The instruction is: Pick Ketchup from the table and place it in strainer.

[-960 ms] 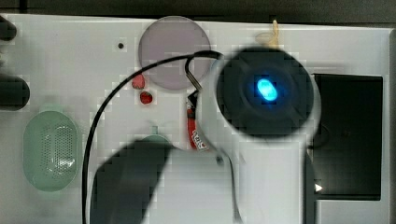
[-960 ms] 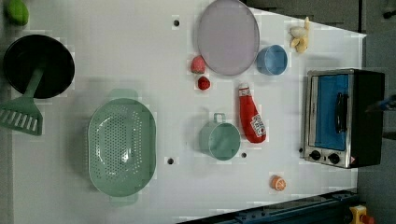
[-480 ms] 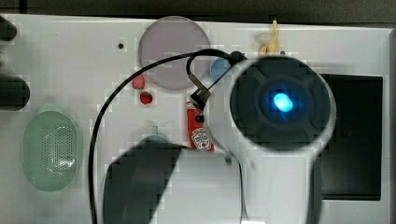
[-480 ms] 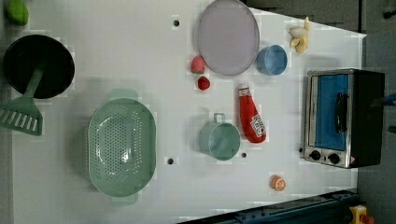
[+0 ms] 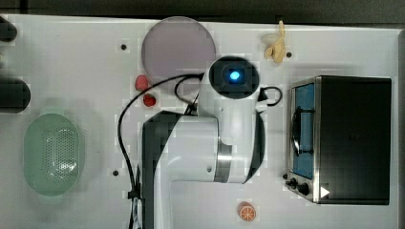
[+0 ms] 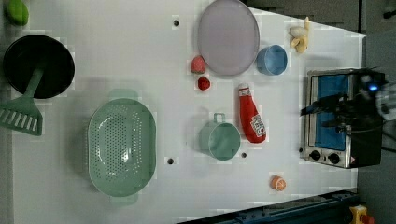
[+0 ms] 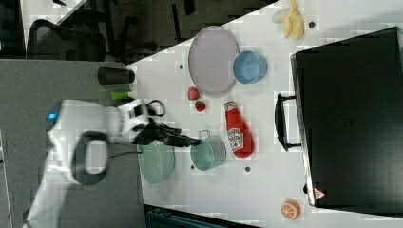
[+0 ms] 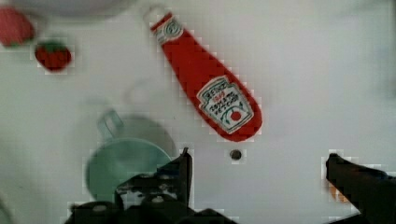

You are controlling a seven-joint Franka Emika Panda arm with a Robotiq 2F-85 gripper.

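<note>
gripper spread wide above the table, ketchup lying flat

the ketchup (image 6: 251, 115) lies on its side on the white table (image 6: 116, 56), cap toward the lilac plate (image 6: 228, 36) and label up. in the left view it sits just beside the teal cup (image 6: 219, 140), on the cup's right, with the blue bowl (image 6: 271, 59) past its cap end and two red berries (image 6: 201, 74) off to the left view's left of the cap.

the strainer (image 6: 122, 148) rests upright, well apart from the bottle, on the far side of the cup in the left view's left half; nothing lies in it.

the gripper (image 8: 257, 172) hangs in the air with its fingers (image 8: 184, 168) spread far apart, holding nothing. in the wrist view the bottle lies slanted on the table below, clear of both fingers, with the cup beside one of them.

a toaster oven (image 6: 341, 116) stands at the left view's right edge, an orange slice (image 6: 278, 182) near its front corner.
</note>
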